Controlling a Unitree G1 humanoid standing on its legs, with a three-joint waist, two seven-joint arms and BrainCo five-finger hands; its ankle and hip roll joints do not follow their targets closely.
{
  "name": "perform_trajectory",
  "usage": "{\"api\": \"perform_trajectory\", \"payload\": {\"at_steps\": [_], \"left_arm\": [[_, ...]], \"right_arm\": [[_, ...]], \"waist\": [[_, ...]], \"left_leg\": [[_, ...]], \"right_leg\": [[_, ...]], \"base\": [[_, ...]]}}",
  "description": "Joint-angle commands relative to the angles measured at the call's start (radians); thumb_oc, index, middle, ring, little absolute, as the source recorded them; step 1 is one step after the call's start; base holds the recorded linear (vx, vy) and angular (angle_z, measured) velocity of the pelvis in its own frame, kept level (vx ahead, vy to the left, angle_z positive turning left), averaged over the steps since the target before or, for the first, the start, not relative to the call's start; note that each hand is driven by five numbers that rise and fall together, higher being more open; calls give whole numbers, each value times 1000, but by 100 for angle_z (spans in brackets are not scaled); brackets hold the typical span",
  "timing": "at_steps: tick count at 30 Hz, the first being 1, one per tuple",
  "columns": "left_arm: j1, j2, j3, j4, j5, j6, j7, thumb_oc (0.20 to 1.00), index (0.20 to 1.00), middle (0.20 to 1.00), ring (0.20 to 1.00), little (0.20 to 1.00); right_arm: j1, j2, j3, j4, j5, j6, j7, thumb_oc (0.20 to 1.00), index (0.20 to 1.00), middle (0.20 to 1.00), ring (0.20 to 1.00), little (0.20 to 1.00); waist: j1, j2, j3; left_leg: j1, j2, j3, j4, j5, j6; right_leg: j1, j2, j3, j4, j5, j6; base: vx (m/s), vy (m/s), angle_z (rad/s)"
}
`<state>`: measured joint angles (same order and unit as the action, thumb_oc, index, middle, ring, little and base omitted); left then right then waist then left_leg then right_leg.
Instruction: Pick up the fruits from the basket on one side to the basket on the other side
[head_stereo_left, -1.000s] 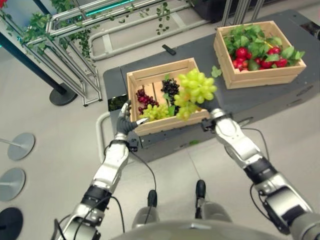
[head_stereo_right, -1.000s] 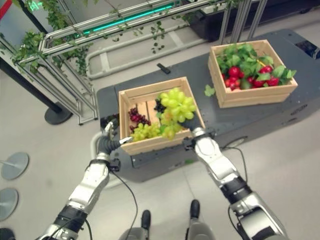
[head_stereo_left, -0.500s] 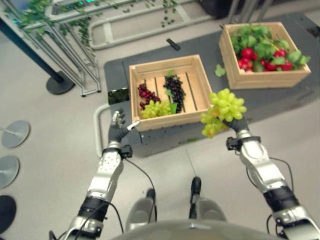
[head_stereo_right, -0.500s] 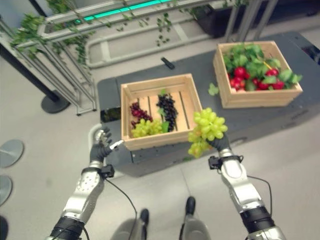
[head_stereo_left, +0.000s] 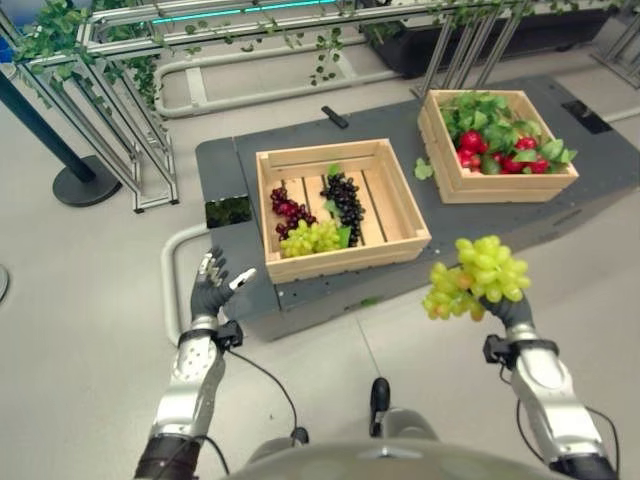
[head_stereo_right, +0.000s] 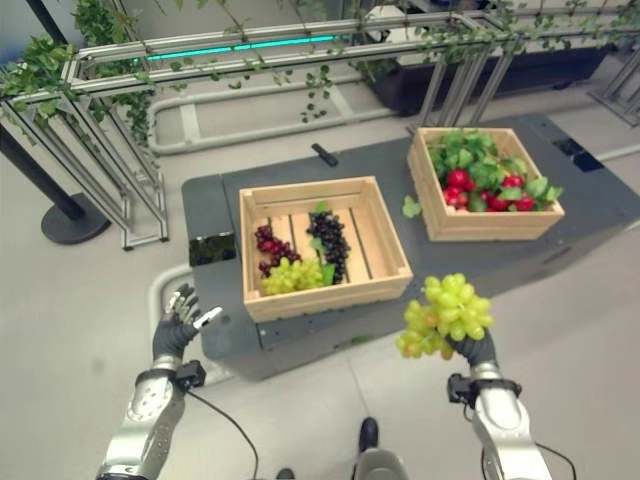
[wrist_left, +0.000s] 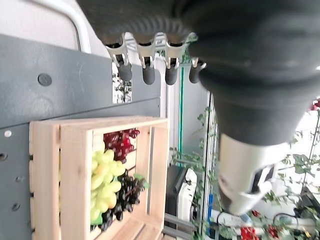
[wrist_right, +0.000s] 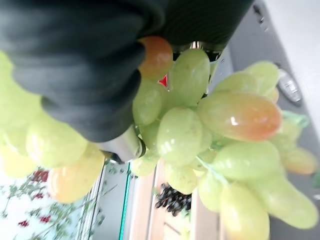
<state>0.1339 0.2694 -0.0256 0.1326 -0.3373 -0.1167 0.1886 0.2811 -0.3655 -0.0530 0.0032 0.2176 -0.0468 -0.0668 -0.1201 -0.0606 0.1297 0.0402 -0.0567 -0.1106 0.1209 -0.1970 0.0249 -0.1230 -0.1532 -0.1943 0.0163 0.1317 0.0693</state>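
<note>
My right hand (head_stereo_left: 510, 312) is shut on a bunch of green grapes (head_stereo_left: 477, 276), held up in the air in front of the grey platform, below the right crate. Up close, the green grapes (wrist_right: 210, 135) press against the hand. The middle wooden crate (head_stereo_left: 398, 180) holds dark grapes (head_stereo_left: 345, 196), red grapes (head_stereo_left: 288, 209) and a second green bunch (head_stereo_left: 312, 237). The right wooden crate (head_stereo_left: 495, 182) holds red fruit (head_stereo_left: 470, 141) among green leaves. My left hand (head_stereo_left: 212, 287) is open, raised off the platform's front left corner, holding nothing; its fingers (wrist_left: 148, 72) are straight.
Both crates sit on a low grey platform (head_stereo_left: 224, 165). A small black object (head_stereo_left: 335, 117) lies behind the middle crate and a loose leaf (head_stereo_left: 423, 170) between the crates. Metal railings with vines (head_stereo_left: 120, 60) run behind and to the left, with a dark post base (head_stereo_left: 77, 186).
The view has pulled back from the platform. My right hand has carried the green grapes further right and nearer to me, away from the middle crate. The left hand stays open by the platform's corner.
</note>
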Motion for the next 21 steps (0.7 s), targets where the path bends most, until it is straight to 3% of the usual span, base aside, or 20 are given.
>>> {"api": "perform_trajectory", "payload": {"at_steps": [1,3,5,6,7,9,11,14,17,19,21], "left_arm": [[-31,24,32,-65,18,-63,-10,1000,1000,1000,1000,1000],[-29,30,33,-73,9,-64,-11,1000,1000,1000,1000,1000],[-13,37,42,-85,-2,-65,-18,1000,1000,1000,1000,1000],[-13,38,42,-86,-2,-64,-18,1000,1000,1000,1000,1000],[-14,41,48,-97,-20,-65,-19,1000,1000,1000,1000,1000],[-20,43,52,-102,-38,-67,-25,1000,1000,1000,1000,1000],[-24,43,60,-113,-50,-65,-23,1000,1000,1000,1000,1000],[-13,44,62,-114,-59,-64,-23,1000,1000,1000,1000,1000],[-2,34,65,-118,-59,-60,-17,1000,1000,1000,1000,1000],[12,29,67,-124,-68,-63,-19,1000,1000,1000,1000,1000],[30,17,67,-127,-82,-61,-28,1000,1000,1000,1000,1000]], "right_arm": [[-65,-25,-71,-37,19,-79,-2,200,200,200,200,200],[-61,-23,-72,-34,25,-78,2,200,200,200,200,200],[-46,-22,-83,-31,42,-80,12,200,200,200,200,200],[-46,-21,-83,-31,43,-80,12,200,200,200,200,200],[-40,-17,-89,-32,48,-86,14,200,200,200,200,200],[-44,-14,-94,-30,49,-88,18,200,200,200,200,200],[-55,-9,-92,-22,46,-86,17,200,200,200,200,200],[-58,-10,-86,-10,37,-79,19,200,200,200,200,200],[-71,-13,-75,-14,11,-69,11,200,200,200,200,200],[-72,-19,-72,-19,7,-65,5,200,200,200,200,200],[-63,-27,-76,-30,9,-62,12,200,200,200,200,200]], "waist": [[-1,21,74],[15,15,72],[39,20,63],[40,17,62],[61,24,51],[84,35,34],[108,32,17],[137,7,-6],[171,-18,-28],[177,-19,-31],[173,-16,-31]], "left_leg": [[97,-15,11,-155,18,33],[50,-20,37,-146,53,36],[7,3,81,-139,78,33],[4,0,82,-139,82,33],[-36,24,130,-138,111,34],[-63,57,179,-142,129,29],[-100,81,233,-134,159,17],[-136,97,296,-128,186,12],[-192,123,362,-98,211,-11],[-213,170,394,-95,253,-45],[-211,205,393,-82,262,-61]], "right_leg": [[-181,66,39,-20,68,133],[-158,43,-3,44,11,114],[-100,28,-32,102,-64,92],[-104,25,-31,104,-62,92],[-50,17,-21,165,-125,82],[11,-15,-24,217,-189,76],[67,-62,-30,226,-190,89],[141,-90,-30,226,-180,110],[225,-136,-91,143,-153,142],[220,-103,-100,91,-202,131],[231,-79,-98,52,-252,122]], "base": [[-235,47,-31],[-342,45,-84],[-262,-6,-92],[-344,-24,-23],[-339,-22,-19],[-330,-41,-27],[-276,-88,-66],[-265,-154,-69],[-279,-252,-96],[-197,-305,-151],[-134,-289,-107]]}}
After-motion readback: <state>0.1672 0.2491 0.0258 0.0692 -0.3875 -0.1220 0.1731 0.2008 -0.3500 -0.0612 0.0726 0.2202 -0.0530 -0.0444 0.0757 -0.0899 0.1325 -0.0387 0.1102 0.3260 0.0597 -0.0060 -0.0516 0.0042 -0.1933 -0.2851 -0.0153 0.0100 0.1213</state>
